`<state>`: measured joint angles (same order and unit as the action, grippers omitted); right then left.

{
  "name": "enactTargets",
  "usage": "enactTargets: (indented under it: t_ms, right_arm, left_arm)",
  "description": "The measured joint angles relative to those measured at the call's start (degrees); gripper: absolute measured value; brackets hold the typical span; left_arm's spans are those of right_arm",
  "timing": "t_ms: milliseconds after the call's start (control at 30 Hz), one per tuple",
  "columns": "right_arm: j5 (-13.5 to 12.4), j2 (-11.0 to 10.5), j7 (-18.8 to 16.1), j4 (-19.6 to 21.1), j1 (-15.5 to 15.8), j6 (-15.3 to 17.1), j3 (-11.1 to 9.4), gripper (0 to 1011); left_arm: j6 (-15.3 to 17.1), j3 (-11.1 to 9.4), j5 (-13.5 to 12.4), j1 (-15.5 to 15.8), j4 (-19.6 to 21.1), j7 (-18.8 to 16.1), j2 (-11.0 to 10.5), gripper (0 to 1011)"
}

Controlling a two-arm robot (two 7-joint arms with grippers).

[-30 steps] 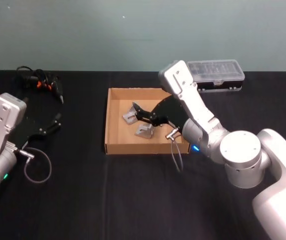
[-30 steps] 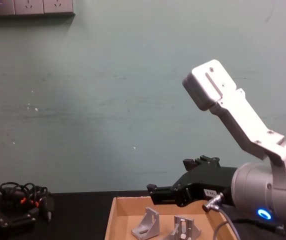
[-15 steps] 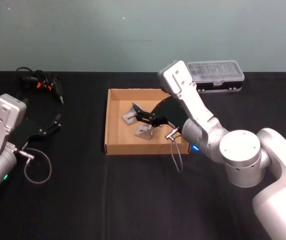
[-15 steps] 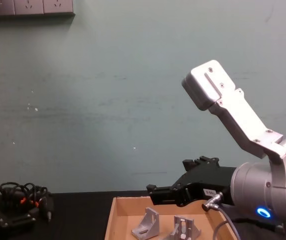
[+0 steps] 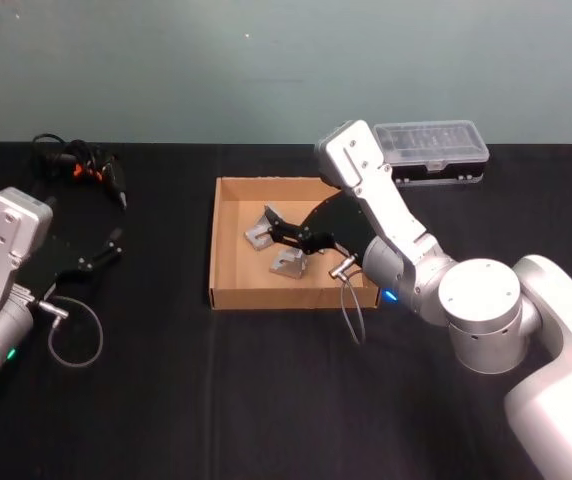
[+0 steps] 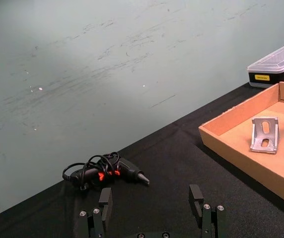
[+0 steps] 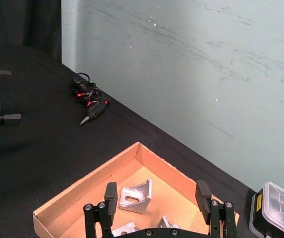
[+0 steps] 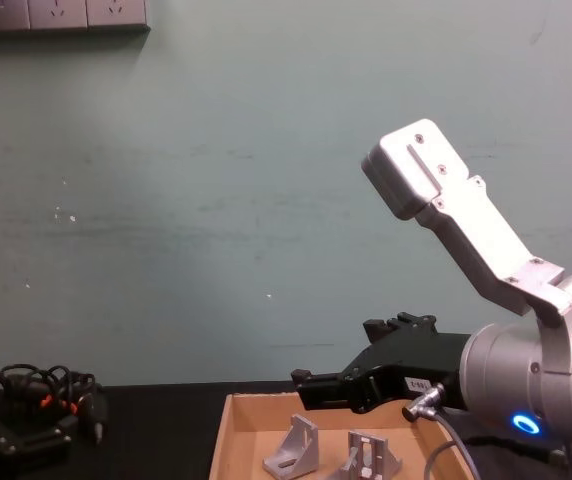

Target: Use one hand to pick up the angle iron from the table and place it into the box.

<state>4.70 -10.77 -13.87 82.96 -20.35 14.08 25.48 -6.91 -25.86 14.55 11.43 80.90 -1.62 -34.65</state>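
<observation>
The right gripper (image 7: 157, 201) hangs over the box (image 5: 228, 293) with its jaws spread wide and holding nothing. Directly beneath them, between the two jaws in the right wrist view, one angle iron (image 7: 135, 196) lies on the cardboard floor; a second angle iron (image 7: 166, 223) sits just under the jaws, nearer the gripper body, and the edge of a third piece (image 7: 123, 229) shows beside one jaw. In the head view the black gripper body covers part of the box interior, with two brackets at its tip, one just beyond the jaws and one slightly below them. All the brackets in view are already inside the box walls, so the placing appears done.

The main risk from here is in pulling back: the jaws sit clear above the box walls, but a retreat that sinks on the way could catch the near wall and drag or tip the light cardboard across the counter (image 5: 166, 400), spilling the pieces. A jaw dipping lower could also nudge a bracket.

Well away to the side, the left gripper (image 6: 152, 210) rests parked near the counter, jaws apart and empty, with a black glue gun (image 6: 107, 171) lying beyond it. A clear-lidded case (image 5: 433, 150) stands behind the box.
</observation>
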Motion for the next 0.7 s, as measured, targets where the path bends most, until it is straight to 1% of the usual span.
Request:
enactTargets:
  t_ms: [700]
  right_arm:
    - [-0.07, 0.00, -0.08, 0.00, -0.06, 0.14, 0.01, 1003]
  left_arm:
    - [0.00, 0.00, 0.00, 0.00, 0.00, 0.00, 0.00, 1011]
